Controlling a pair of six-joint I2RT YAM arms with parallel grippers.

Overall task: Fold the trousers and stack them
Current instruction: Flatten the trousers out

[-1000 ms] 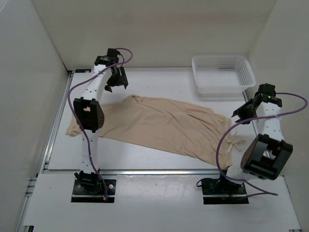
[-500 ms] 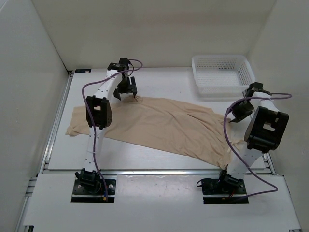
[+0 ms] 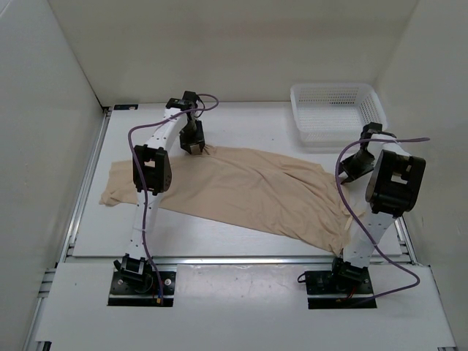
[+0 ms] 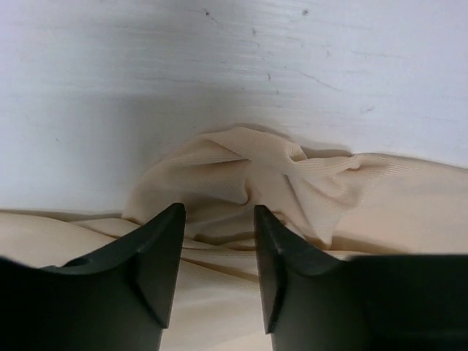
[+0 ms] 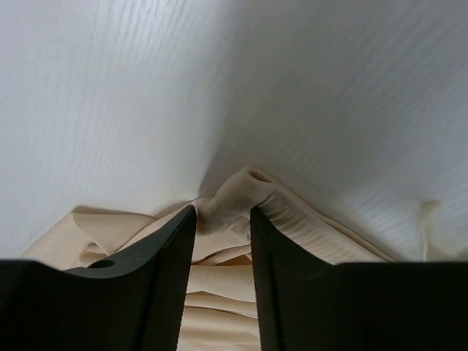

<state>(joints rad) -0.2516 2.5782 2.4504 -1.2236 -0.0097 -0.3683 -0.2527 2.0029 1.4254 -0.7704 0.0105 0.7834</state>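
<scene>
The beige-tan trousers (image 3: pixel 241 191) lie spread flat across the table, legs to the left, waist end to the right. My left gripper (image 3: pixel 196 147) is down on their far edge near the top left. In the left wrist view its jaws (image 4: pixel 219 216) stand partly open, straddling a rumpled fold of the fabric (image 4: pixel 245 164). My right gripper (image 3: pixel 349 172) is at the trousers' far right corner. In the right wrist view it (image 5: pixel 223 216) is narrowed onto a bunched corner of the cloth (image 5: pixel 241 189), which touches both fingers.
A white mesh basket (image 3: pixel 365 99) stands at the back right, just beyond the right arm. White walls close in the table on the left, back and right. A loose drawstring end (image 5: pixel 428 216) lies on the table beside the right gripper.
Both arms have come down from above onto the trousers' far edge: the left to the top-left corner, the right inward to the right corner. The cloth has hardly shifted.
</scene>
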